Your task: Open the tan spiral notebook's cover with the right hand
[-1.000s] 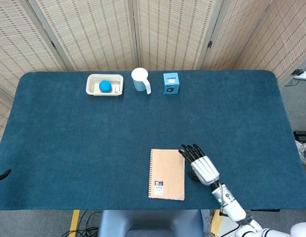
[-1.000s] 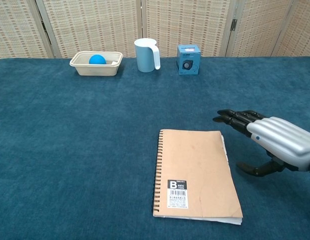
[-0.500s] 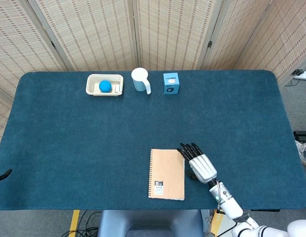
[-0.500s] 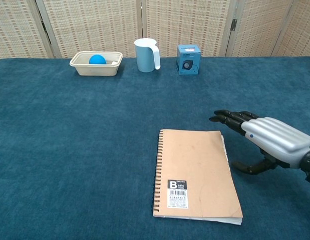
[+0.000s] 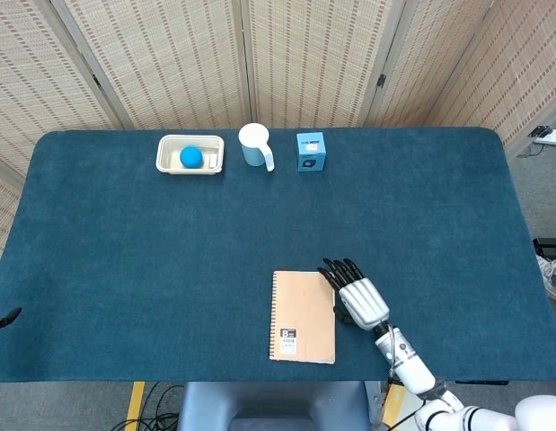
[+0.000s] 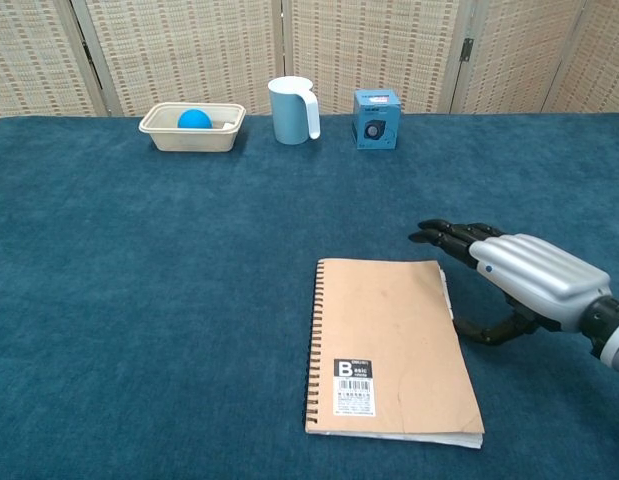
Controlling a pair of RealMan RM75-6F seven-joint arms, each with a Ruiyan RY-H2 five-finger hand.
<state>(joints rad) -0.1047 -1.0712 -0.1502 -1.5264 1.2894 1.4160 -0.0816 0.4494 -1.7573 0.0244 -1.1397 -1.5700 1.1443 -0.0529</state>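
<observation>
The right hand (image 6: 524, 285) has slid leftward since a second ago and now sits just beside the tan spiral notebook (image 6: 389, 345), which lies closed and flat on the blue table (image 6: 139, 300). Its fingers (image 6: 444, 232) stretch out apart, holding nothing, tips past the notebook's far right corner; the thumb curls beneath, close to the page edge. The left hand is out of view but for a finger at the left edge.
</observation>
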